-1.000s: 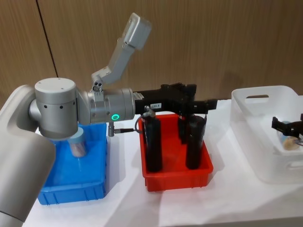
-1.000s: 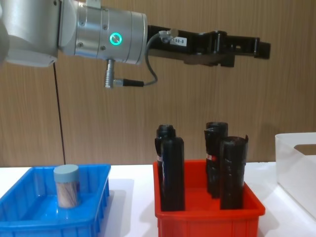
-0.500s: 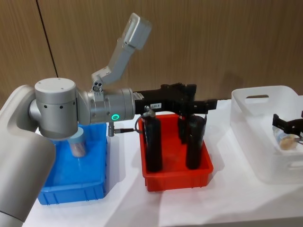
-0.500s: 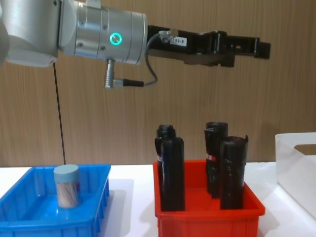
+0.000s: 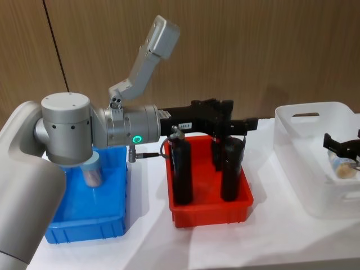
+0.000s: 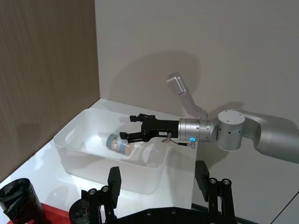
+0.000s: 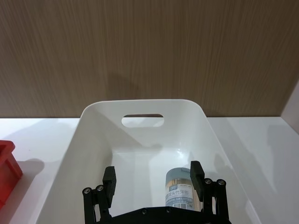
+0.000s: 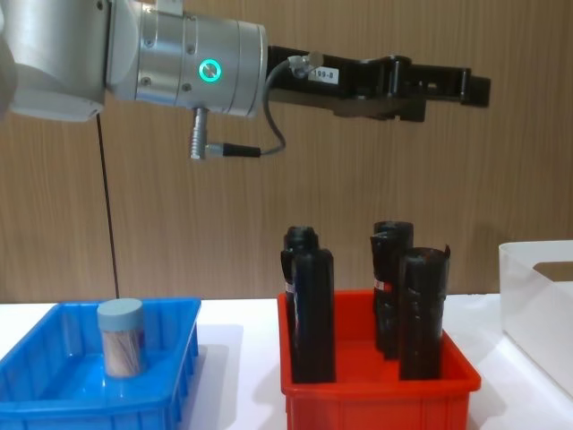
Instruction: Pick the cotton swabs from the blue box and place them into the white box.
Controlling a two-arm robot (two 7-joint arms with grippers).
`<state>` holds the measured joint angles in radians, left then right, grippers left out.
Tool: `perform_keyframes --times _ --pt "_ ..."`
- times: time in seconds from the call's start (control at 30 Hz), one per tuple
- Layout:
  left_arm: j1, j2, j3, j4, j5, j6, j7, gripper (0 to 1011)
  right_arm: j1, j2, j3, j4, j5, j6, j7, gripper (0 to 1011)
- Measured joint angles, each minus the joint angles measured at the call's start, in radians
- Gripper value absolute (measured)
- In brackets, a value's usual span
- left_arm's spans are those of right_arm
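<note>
toothpicks (image 7: 180, 187) on side in white box (image 7: 93, 140), lid (image 7: 179, 173) toward handle cut-out (image 7: 142, 121); right claw (image 7: 153, 169) agape, empty

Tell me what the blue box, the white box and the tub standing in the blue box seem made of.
Blue box: probably plastic, opaque and glossy; its floor glints. White box: likely thin plastic, milky, translucent walls. Tub: seemingly clear plastic, sticks visible inside; opaque grey-blue lid.
</note>
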<state>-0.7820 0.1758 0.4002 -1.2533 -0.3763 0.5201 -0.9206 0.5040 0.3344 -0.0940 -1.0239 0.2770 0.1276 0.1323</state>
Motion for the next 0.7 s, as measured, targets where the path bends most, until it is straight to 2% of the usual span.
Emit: perform_keyframes --times 0.23,0.7 --pt "0.0 0.0 0.0 0.0 0.0 0.0 0.0 1004 -0.02 -0.001 -0.002 -0.034 -0.005 -0.032 -0.017 1002" --pt "0.0 0.0 0.0 0.0 0.0 0.0 0.0 1004 -0.08 -0.002 -0.005 -0.148 -0.016 -0.084 -0.059 1002"
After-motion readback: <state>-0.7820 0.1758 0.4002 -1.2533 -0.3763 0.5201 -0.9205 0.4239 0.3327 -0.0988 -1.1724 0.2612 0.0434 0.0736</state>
